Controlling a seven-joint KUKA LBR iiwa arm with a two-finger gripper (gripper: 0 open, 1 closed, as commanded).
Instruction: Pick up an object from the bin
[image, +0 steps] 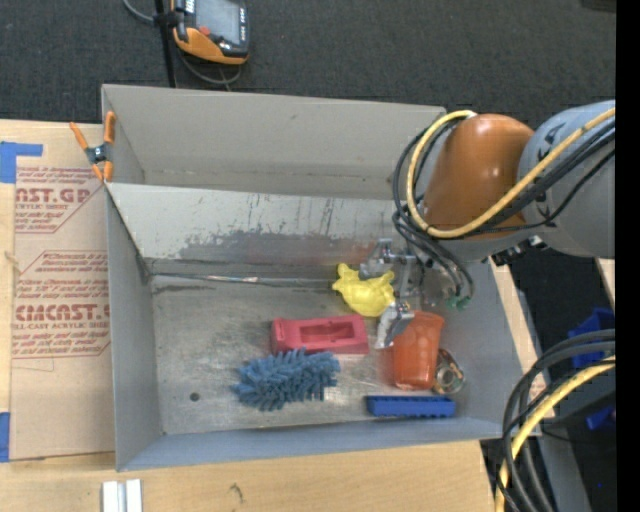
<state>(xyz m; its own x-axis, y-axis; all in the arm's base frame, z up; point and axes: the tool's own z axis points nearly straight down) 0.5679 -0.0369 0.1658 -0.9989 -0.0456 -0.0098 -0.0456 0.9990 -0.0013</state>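
Observation:
My gripper (383, 297) hangs low at the bin's right side, open, with one metal fingertip (377, 267) toward the back and the other (388, 326) toward the front. A yellow rubber toy (358, 291) lies on the bin floor between them, its right end inside the gap. Whether either finger touches it I cannot tell. An orange plastic container (417, 352) lies just in front of the front finger. A pink rectangular block (318, 335) rests to the left of that finger.
A blue fuzzy duster head (287, 380) lies front centre, and a flat blue comb-like bar (410, 406) sits along the front wall at right. The bin's left third is bare floor. The arm's orange cover and cables overhang the right wall.

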